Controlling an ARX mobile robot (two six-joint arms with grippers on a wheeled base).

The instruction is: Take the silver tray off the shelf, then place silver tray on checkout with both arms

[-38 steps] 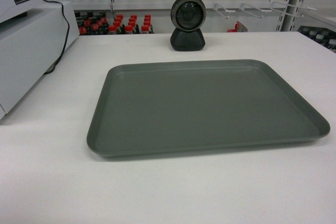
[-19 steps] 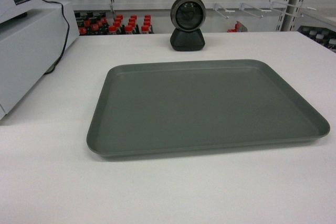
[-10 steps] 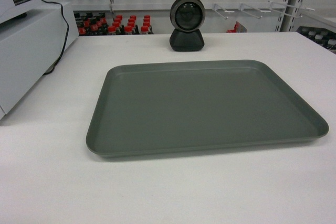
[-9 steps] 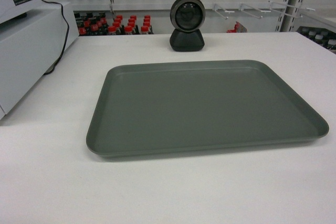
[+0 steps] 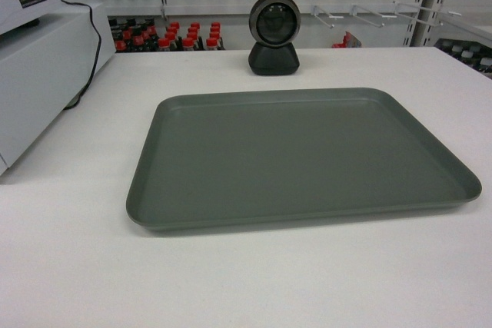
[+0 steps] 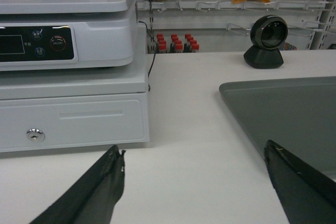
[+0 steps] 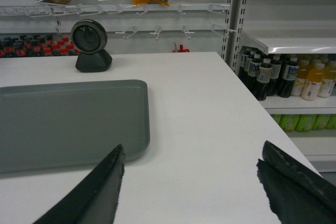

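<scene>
I see the white tabletop (image 5: 69, 266) filling the head view, with the silver tray (image 5: 300, 155) lying flat on it in front of the black scanner (image 5: 274, 34) and well right of the white register (image 5: 34, 74), whose left side is cut off. Left tool (image 6: 199, 182) has fingers spread wide, tray's near-left corner partly behind its right finger; right tool (image 7: 191, 182) is likewise spread, empty, beside the tray's right edge. Neither arm shows in the head view.

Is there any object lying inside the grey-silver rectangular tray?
No, the grey-silver rectangular tray is bare inside and lies flat on the white tabletop.
</scene>
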